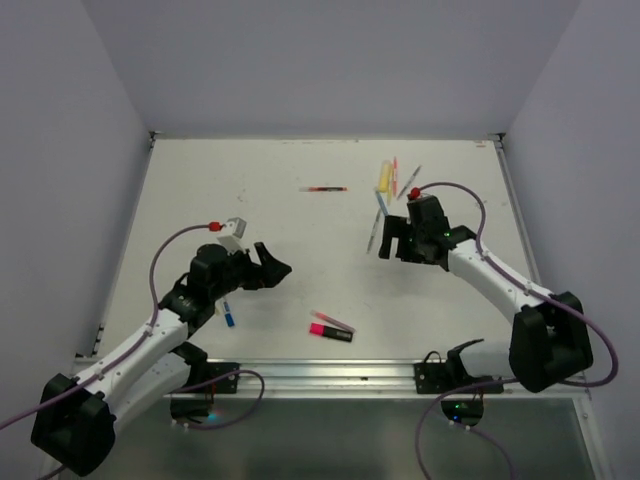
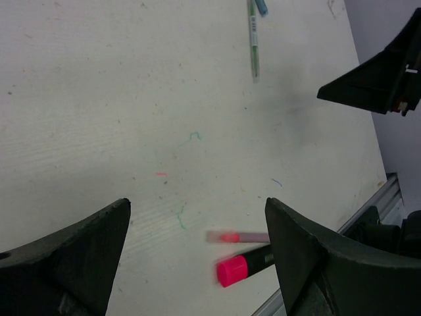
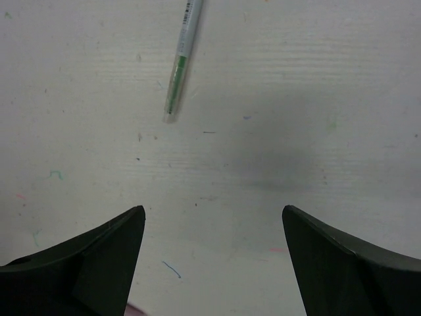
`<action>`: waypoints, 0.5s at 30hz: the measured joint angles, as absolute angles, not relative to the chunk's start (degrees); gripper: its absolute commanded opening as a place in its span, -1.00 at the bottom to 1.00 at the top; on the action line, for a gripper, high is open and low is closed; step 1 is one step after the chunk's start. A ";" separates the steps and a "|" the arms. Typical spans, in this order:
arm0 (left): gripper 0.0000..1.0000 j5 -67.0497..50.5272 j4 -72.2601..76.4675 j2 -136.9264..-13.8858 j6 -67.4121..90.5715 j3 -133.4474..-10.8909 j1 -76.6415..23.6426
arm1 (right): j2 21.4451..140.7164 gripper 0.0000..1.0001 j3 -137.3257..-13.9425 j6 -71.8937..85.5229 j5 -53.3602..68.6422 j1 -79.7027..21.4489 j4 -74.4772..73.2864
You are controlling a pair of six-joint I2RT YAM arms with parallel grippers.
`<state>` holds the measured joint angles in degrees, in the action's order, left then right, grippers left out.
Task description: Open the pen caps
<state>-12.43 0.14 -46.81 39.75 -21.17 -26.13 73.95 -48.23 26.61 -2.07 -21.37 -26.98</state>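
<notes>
Top view: my left claw (image 1: 272,268) hangs spread over the counter (image 1: 200,180). The pink highlighter (image 1: 331,330) lies near the front edge. My right claw (image 1: 388,238) is spread too, just beside a slim pen (image 1: 375,232).

Left wrist: the highlighter's pink cap (image 2: 231,271) is on, down by my right finger.

Right wrist: the slim pen lies ahead of the spread fingers, untouched.

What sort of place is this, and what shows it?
Probably a robot lab test cell: left arm and right arm bolted to a white table, plain walls boxing it in, pens scattered.
</notes>
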 measured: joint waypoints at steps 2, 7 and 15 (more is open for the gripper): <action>0.72 -12.82 0.82 -47.55 39.94 -21.08 -27.16 | 78.32 0.78 -50.02 27.29 -0.91 -22.48 -25.89; 0.72 -12.25 1.13 -47.99 39.86 -21.12 -30.09 | 83.26 0.77 -53.80 27.24 -0.51 -31.00 -24.91; 0.72 -7.05 -3.31 -47.05 38.35 -23.46 -30.83 | 80.79 0.66 -51.75 24.29 1.26 -40.77 -24.27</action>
